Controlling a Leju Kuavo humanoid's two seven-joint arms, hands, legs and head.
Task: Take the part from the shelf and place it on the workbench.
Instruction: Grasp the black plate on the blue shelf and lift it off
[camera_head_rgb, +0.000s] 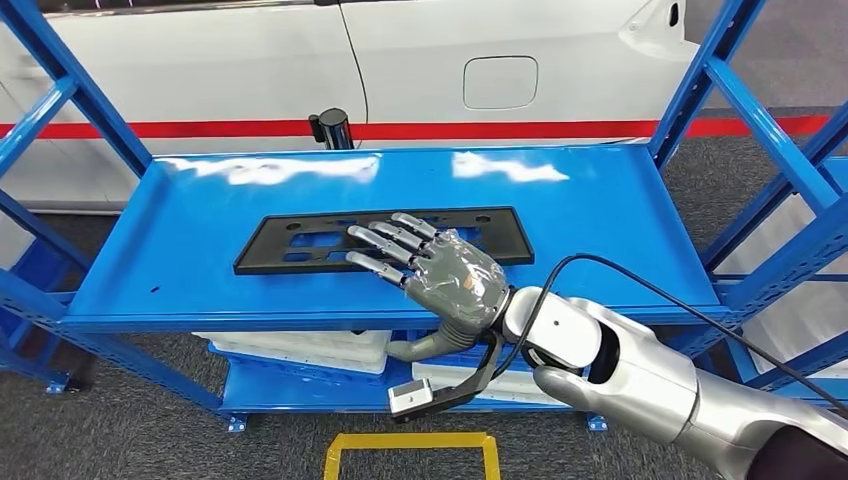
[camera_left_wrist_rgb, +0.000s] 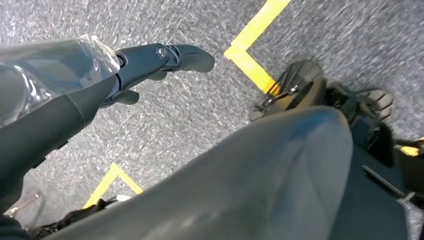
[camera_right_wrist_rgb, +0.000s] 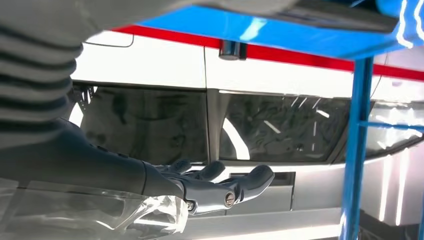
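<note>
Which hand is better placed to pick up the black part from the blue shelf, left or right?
Right. The right hand reaches over the shelf with fingers spread above the black part, thumb below the shelf's front edge. The left hand hangs down by the floor, away from the shelf.

Bright, even overhead lighting. White glare patches lie on the blue shelf (camera_head_rgb: 620, 215) beyond the right hand (camera_head_rgb: 455, 280). Left wrist view blurred at the floor.
</note>
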